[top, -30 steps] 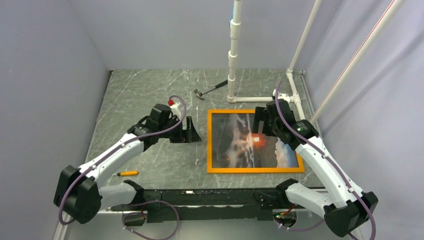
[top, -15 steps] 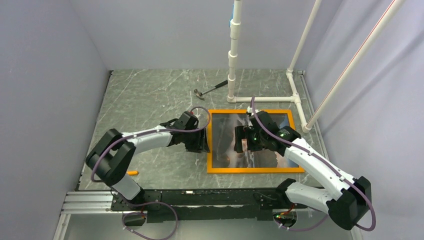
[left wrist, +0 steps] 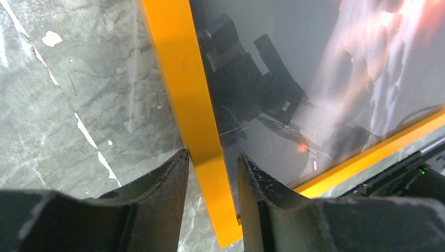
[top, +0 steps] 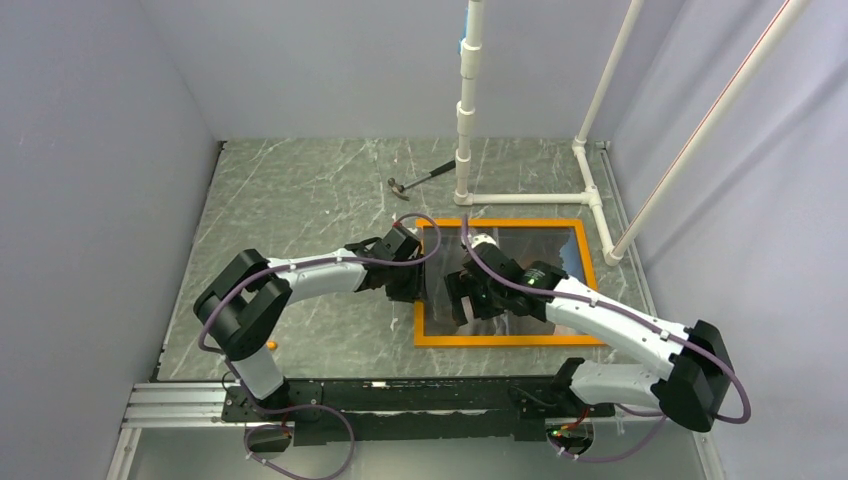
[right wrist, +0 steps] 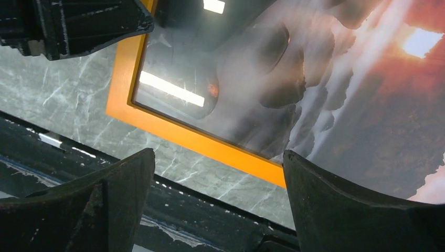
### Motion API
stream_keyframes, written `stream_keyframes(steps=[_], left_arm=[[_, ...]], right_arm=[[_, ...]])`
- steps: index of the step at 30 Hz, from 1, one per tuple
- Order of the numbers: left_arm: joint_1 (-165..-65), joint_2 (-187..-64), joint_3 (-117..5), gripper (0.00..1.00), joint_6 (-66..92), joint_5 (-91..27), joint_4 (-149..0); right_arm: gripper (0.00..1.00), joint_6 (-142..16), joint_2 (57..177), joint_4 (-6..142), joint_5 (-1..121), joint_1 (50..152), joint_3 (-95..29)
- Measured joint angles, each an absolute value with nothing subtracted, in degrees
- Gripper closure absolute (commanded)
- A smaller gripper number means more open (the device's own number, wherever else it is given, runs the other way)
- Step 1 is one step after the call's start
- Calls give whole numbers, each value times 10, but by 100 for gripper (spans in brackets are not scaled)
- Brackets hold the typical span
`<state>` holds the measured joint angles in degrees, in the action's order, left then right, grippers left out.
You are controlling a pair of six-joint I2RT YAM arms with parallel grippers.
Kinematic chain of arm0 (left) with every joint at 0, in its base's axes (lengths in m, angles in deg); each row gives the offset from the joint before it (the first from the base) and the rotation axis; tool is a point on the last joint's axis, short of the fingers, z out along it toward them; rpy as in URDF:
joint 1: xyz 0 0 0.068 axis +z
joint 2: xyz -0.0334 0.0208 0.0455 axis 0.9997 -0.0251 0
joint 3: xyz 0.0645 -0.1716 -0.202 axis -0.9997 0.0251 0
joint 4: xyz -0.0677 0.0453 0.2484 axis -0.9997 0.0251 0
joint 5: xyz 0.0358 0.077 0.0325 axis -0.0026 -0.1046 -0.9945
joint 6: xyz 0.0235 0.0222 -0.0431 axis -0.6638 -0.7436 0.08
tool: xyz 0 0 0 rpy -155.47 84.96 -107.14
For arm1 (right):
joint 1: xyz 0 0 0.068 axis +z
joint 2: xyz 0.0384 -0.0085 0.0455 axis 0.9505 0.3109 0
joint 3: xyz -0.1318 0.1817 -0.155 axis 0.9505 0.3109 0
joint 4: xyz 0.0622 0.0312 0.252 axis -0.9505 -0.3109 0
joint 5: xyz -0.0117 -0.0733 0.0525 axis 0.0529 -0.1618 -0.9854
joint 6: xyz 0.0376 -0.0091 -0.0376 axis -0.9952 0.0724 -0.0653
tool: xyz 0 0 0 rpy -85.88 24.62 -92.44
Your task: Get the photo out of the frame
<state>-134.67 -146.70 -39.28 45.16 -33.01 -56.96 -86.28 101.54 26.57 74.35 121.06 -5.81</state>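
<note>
**At the frame's left edge, both arms have closed in**

On the left of the surface [top: 300,190], the left gripper [left wrist: 212,163] has swung in from open marble a second ago. Its fingers now straddle the left rail of the frame [left wrist: 183,79], parted just wider than the rail, with a sliver of gap on each side, so nothing is clamped yet.

The frame lies flat, and the photo [top: 535,250] sits inside it under heavy glare – the task's real work has not begun.

Further right, the right gripper [right wrist: 218,155] has moved from the photo's bright middle to its near-left corner. It hovers there with its fingers spread wide, holding nothing.

My reading is that the left arm is set to pin or lift the rail – which of the two, I cannot tell – while the right frees the photo.
</note>
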Motion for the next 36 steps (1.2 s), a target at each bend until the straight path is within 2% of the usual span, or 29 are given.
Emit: stream_keyframes(steps=[8,10,12,16,17,27,36], left_arm=[[-1357,-1480,-397,60,461,-362,-553],[-1358,-1483,-399,63,463,-365,-553],[-1358,-1483,-399,71,465,-365,-554],[-1359,-1483,-400,96,475,-365,-555],[-1359,-1483,-400,100,477,-366,-553],[-1358,-1470,-400,100,475,-386,-528],[-1357,-1397,-395,100,470,-405,-459]], right_arm=[[11,-870,1042,277,781,1260,-58],[10,-873,1051,282,789,1268,-58],[10,-874,1062,285,797,1281,-58],[9,-876,1079,286,818,1314,-58],[9,-877,1083,287,826,1322,-58],[7,-869,1136,316,887,1414,-61],[6,-837,1193,361,961,1519,-75]])
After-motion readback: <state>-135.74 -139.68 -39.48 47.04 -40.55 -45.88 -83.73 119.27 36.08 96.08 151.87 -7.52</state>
